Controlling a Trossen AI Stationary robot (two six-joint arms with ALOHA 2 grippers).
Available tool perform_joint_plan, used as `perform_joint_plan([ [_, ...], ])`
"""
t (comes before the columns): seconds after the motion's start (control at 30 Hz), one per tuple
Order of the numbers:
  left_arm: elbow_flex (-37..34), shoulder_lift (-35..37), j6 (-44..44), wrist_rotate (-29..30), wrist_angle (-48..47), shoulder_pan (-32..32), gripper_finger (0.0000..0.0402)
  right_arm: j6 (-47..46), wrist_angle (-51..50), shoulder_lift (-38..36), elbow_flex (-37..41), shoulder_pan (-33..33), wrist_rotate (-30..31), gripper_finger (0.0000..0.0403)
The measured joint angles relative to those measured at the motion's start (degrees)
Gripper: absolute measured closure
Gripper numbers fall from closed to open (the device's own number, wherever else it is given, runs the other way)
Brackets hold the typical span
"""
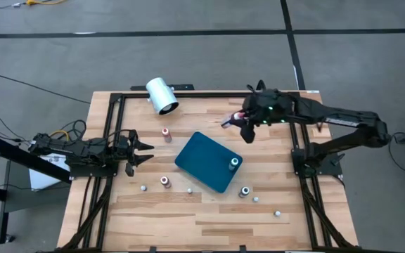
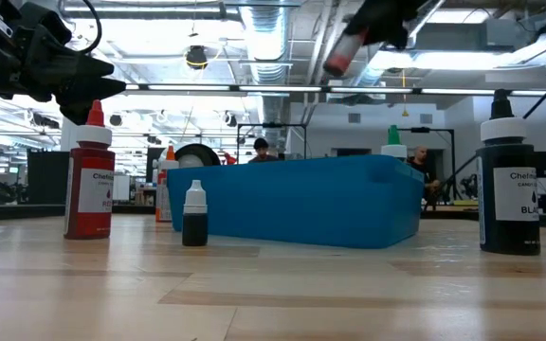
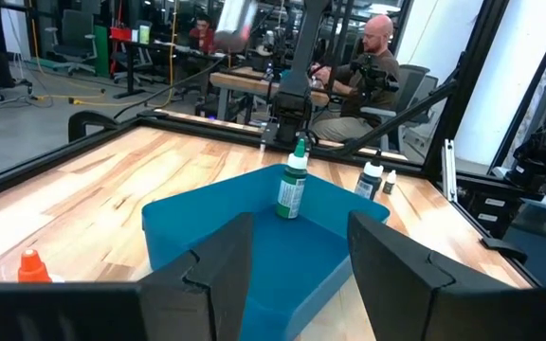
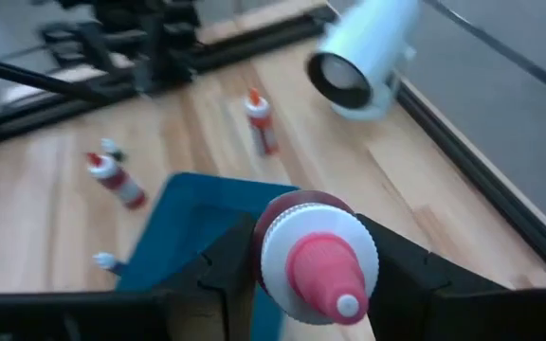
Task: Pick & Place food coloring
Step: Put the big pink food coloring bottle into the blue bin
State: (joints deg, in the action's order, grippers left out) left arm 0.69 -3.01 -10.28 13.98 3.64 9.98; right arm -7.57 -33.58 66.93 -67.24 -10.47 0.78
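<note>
Now the right pincer [image 1: 239,121] is clenched on a pink-capped food coloring bottle [image 4: 317,258], carried above the bench [image 1: 209,211] just beyond the teal tray [image 1: 202,158], presumably for dropping in (one green-capped bottle [image 1: 234,164] stands there already). Left pincer [image 1: 140,151] waits released at the left.

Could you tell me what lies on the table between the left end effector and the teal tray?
In the high view, two red-topped bottles and a small white-capped one stand between the left end effector and the teal tray; otherwise bare wood.

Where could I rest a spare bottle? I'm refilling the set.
Bare wood lies along the near edge of the table and between the white cylinder and the right gripper. It is crowded around the teal tray, with small bottles scattered there.
</note>
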Motion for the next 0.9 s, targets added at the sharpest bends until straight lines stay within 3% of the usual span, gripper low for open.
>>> perform_joint_plan([
  [0.2, 0.00, 0.02, 0.00, -0.02, 0.00, 0.01, 0.0236, -0.05, 1.40, -3.50, 0.01, 4.59, 0.01, 0.0271],
  [0.37, 0.00, 0.02, -0.02, -0.02, 0.02, 0.00, 0.0236, -2.40, 2.80, -3.95, 0.01, 7.26, 0.26, 0.0259],
  [0.9, 0.00, 0.01, -0.50, -0.04, 0.09, 0.00, 0.0236, -4.00, 2.77, -2.86, 0.02, 8.21, 0.63, 0.0257],
])
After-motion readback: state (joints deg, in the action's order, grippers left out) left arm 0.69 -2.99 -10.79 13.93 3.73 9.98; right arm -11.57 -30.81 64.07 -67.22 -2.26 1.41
